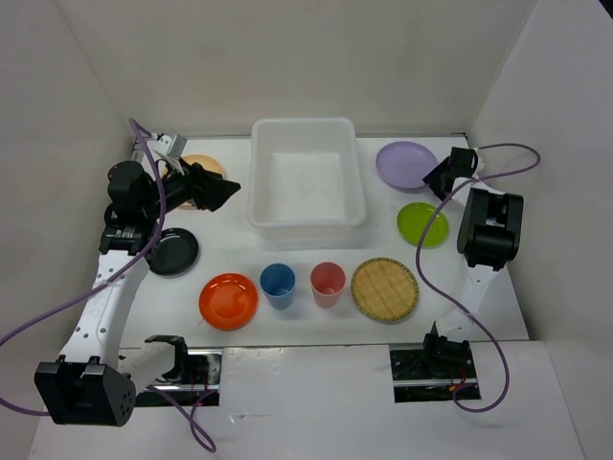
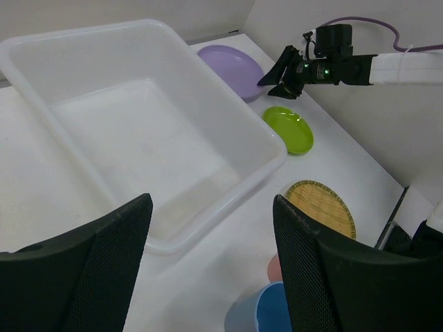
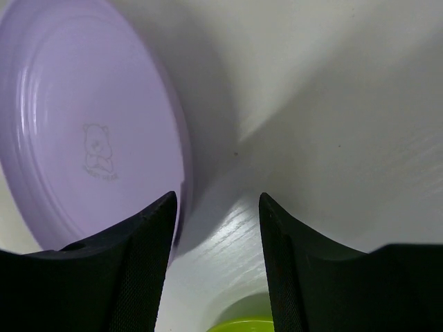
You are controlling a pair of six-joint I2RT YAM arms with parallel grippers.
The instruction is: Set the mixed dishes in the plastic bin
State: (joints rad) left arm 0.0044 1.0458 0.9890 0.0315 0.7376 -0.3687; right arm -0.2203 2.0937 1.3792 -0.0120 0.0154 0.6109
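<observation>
The plastic bin [image 1: 306, 126] stands empty at the back middle, and its rim [image 2: 271, 151] fills the left wrist view. My left gripper [image 1: 226, 193] [image 2: 211, 202] hovers open and empty just left of the bin, pointing at it. A pale yellow plate [image 1: 205, 164] peeks out behind that arm. My right gripper [image 1: 436, 178] [image 3: 216, 198] is open at the right edge of the purple plate [image 1: 402, 163] [image 3: 83, 124], with bare table between its fingers. In front lie a lime green plate [image 1: 422, 224], woven disc [image 1: 384, 288], pink-red cup [image 1: 328, 284], blue cup [image 1: 278, 285], orange plate [image 1: 228, 300] and black plate [image 1: 172, 251].
White walls close in the table at the back and on both sides. The left arm's purple cable [image 1: 57, 316] loops down the left side. The right arm's cable [image 1: 431, 240] hangs over the lime green plate. The arm bases sit at the near edge.
</observation>
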